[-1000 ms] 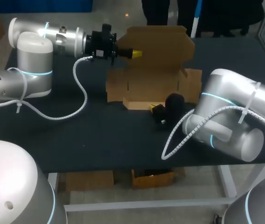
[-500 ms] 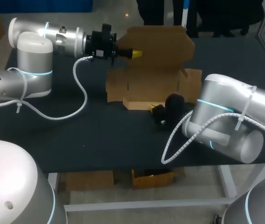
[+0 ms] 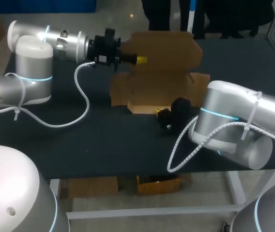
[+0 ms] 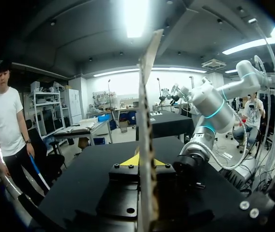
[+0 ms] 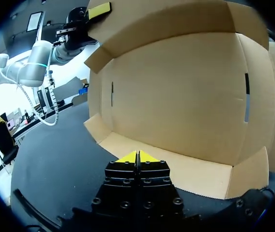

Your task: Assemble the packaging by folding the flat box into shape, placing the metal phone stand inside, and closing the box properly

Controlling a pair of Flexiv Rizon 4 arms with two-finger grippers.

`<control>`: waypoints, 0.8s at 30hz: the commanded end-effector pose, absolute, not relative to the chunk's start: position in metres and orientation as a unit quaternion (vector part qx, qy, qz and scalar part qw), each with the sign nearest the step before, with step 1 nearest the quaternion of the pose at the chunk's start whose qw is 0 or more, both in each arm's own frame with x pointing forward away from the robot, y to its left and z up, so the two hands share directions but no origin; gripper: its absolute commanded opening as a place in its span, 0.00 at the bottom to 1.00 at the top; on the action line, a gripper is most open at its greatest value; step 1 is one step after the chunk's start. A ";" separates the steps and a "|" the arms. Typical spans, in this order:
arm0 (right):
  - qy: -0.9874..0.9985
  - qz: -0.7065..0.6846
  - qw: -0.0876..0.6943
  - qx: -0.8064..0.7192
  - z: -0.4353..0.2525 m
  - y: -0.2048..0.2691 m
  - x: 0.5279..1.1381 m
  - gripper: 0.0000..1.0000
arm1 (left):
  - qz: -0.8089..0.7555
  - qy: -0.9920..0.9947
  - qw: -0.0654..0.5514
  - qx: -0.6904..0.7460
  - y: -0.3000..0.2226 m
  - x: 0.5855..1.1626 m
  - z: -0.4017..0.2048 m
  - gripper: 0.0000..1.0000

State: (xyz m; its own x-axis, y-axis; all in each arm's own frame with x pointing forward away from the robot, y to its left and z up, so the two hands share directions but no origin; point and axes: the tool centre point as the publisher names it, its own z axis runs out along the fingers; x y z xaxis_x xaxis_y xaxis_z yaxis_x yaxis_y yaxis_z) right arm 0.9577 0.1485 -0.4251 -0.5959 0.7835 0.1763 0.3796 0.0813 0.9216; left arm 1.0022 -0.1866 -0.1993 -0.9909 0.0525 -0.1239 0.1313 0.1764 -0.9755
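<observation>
A brown cardboard box (image 3: 152,87) lies half folded in the middle of the black table (image 3: 79,140), its lid (image 3: 169,48) standing up at the back. My left gripper (image 3: 140,59) is shut on the lid's left edge. From the left wrist, that flap (image 4: 145,121) is edge-on between the yellow tips of the left gripper (image 4: 138,160). My right gripper (image 3: 161,113) is shut with nothing in it, its tips touching the box's low front wall (image 5: 176,166). The right wrist view looks into the bare box (image 5: 176,96), with the left gripper (image 5: 100,9) up on the lid. No phone stand is in view.
The left arm's white cable (image 3: 82,101) loops over the table left of the box. The right arm's cable (image 3: 181,145) and its bulky elbow (image 3: 229,130) sit at the front right. Bare black tabletop runs along the front and left.
The right arm's elbow has swung a little to the left while its gripper stays at the box front. The left gripper and the lid have shifted slightly toward the front.
</observation>
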 end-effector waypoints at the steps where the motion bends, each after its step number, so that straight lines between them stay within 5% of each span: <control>1: 0.711 0.539 0.188 0.410 -0.428 0.151 0.959 0.00 | -0.638 0.767 0.036 0.055 -0.184 0.992 -0.199 0.00; 24: 0.711 0.539 0.188 0.410 -0.428 0.151 0.959 0.00 | -0.646 0.762 -0.005 0.043 -0.193 0.969 -0.214 0.00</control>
